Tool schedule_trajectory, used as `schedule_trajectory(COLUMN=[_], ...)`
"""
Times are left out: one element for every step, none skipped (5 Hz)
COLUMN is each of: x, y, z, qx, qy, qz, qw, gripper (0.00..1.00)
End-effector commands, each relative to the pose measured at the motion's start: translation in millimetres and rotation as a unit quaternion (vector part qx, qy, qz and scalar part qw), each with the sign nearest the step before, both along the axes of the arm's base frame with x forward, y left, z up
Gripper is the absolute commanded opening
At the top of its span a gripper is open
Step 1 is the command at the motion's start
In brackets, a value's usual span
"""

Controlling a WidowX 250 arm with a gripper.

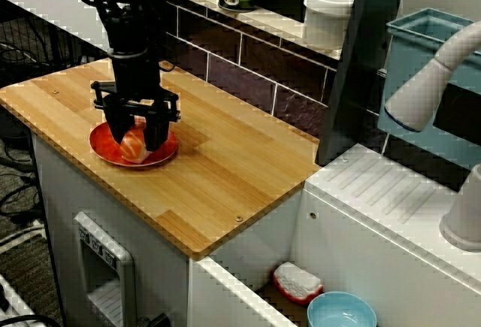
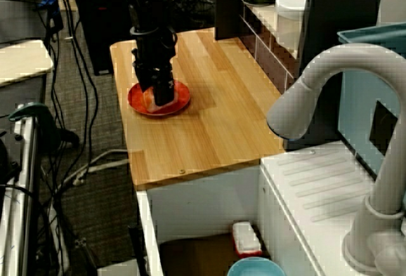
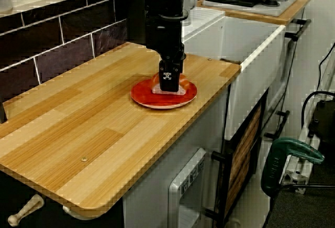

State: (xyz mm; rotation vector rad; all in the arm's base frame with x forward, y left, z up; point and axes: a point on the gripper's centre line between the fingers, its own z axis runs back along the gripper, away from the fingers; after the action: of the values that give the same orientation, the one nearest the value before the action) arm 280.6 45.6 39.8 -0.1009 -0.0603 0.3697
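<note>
Orange-and-white salmon sushi piece (image 1: 132, 146) is lying on the round red plate (image 1: 99, 143) in the view from the front, with your black gripper (image 1: 137, 143) straddling it; I cannot tell whether it is clamping. In the view from the side and the view from the far end, the fingers (image 3: 168, 78) are hiding it, so you should be keeping them centred and clear of the plate's rim.

Single black arm (image 1: 131, 49) entering from 11 o'clock in the high side view. The wrist is vertical and the hand (image 1: 137, 140) points straight down, with its fingers (image 1: 156, 128) slightly apart at 9 and 3 o'clock. Whether they are clamped is not discernible.
</note>
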Motion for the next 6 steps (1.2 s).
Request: schedule_trajectory(x=[5.4,4.5,5.4,6.7,6.9,11.0], y=[-10,-17,-25,-31,-33,-37], z=[46.3,62.7,76.8,90.8,103.9,119.2], qx=[-0.018,-0.030,-0.036,-0.044,-0.050,-0.056], qy=[-0.015,-0.017,-0.020,-0.024,-0.029,-0.033], qz=[-0.026,-0.037,-0.051,-0.063,-0.069,-0.077], qw=[0.9994,0.9987,0.9978,0.9968,0.9959,0.9950], gripper=[0.00,0.00,0.00,0.00,0.00,0.00])
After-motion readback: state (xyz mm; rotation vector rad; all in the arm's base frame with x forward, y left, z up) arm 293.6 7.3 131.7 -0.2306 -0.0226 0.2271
